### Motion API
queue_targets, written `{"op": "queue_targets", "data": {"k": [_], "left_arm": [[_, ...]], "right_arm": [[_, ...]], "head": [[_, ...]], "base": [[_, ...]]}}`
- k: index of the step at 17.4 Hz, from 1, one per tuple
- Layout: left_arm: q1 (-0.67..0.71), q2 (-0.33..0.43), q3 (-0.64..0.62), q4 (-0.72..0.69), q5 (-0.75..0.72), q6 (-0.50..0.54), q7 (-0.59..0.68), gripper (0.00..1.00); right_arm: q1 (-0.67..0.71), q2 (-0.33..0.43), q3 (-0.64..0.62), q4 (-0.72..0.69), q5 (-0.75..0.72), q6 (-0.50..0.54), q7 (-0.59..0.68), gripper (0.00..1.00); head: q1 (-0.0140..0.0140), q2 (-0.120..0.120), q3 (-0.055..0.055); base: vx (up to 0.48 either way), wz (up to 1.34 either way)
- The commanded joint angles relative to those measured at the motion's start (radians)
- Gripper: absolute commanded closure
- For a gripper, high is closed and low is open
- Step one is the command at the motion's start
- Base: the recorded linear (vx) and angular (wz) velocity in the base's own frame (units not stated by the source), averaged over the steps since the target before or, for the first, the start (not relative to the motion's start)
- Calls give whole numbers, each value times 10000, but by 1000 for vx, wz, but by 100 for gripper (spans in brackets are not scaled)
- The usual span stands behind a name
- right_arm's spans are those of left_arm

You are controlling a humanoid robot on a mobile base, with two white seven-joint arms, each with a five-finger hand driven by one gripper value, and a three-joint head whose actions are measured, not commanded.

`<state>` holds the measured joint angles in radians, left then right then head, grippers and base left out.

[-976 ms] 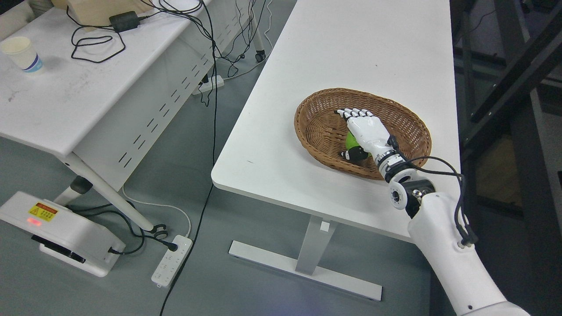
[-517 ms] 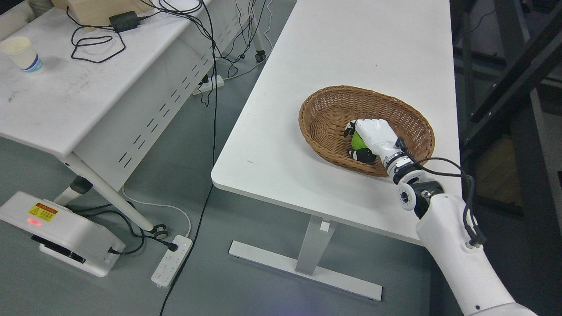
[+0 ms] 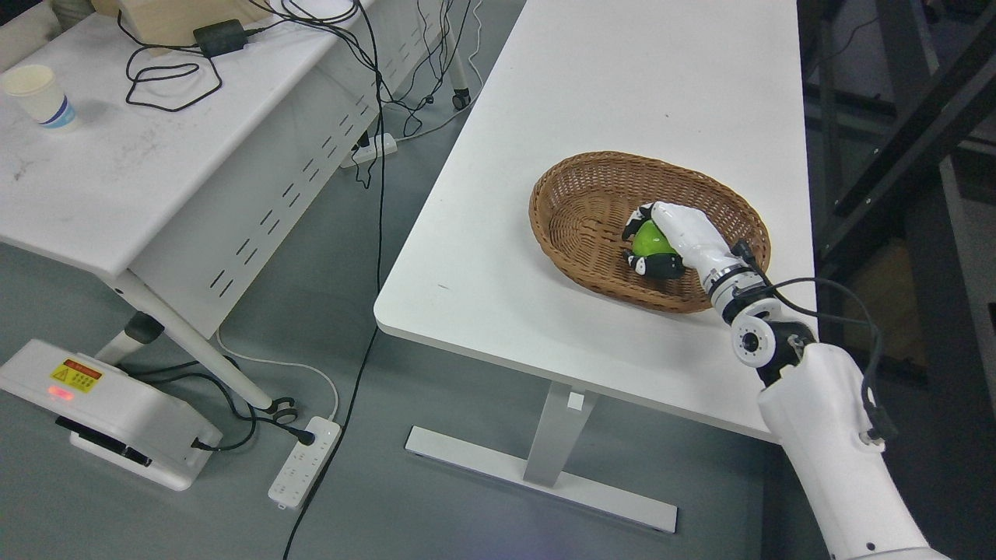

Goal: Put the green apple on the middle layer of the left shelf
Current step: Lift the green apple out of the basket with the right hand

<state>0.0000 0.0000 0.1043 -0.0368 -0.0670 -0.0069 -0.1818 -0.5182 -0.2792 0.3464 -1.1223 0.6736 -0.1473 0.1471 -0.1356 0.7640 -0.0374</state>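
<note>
Centrally, we observed the right hand [image 3: 668, 241] inside the wicker basket [image 3: 580, 198], its fingers curled around the apple [image 3: 650, 242]. We noted the thumb beneath the fruit and the fingertips wrapped over its far side, so the green surface showed only between them. The apple sat within the basket's right half; we could not tell whether it touched the basket floor. The basket stood on the white table [image 3: 622, 78], near its front right corner. The right arm entered from the lower right edge. On the second table [image 3: 156, 155] at left we recorded a paper cup [image 3: 39, 95] and black cables [image 3: 167, 74].
</note>
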Motion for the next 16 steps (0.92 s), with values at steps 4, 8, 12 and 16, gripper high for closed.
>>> {"op": "queue_targets", "data": {"k": [4,8,12,16], "left_arm": [[-215,175,0,0,-5,-8,-8,0],[-215,175,0,0,-5,-8,-8,0],[-215,175,0,0,-5,-8,-8,0],[-215,175,0,0,-5,-8,-8,0]], "right_arm": [[258,122,-3874,-1677,-3665,537,109,100],[686,122,-5149,-1862,-4665,676,-14,100],[2156,703,-5197,-2626,-4650,523,-1207,100],[3139,1868,-5167,-3303,-4543,522,-1640,100]], "head": [[0,0,0],[0,0,0],[0,0,0],[0,0,0]], "base": [[0,0],[0,0],[-4,-6],[-33,-54]]}}
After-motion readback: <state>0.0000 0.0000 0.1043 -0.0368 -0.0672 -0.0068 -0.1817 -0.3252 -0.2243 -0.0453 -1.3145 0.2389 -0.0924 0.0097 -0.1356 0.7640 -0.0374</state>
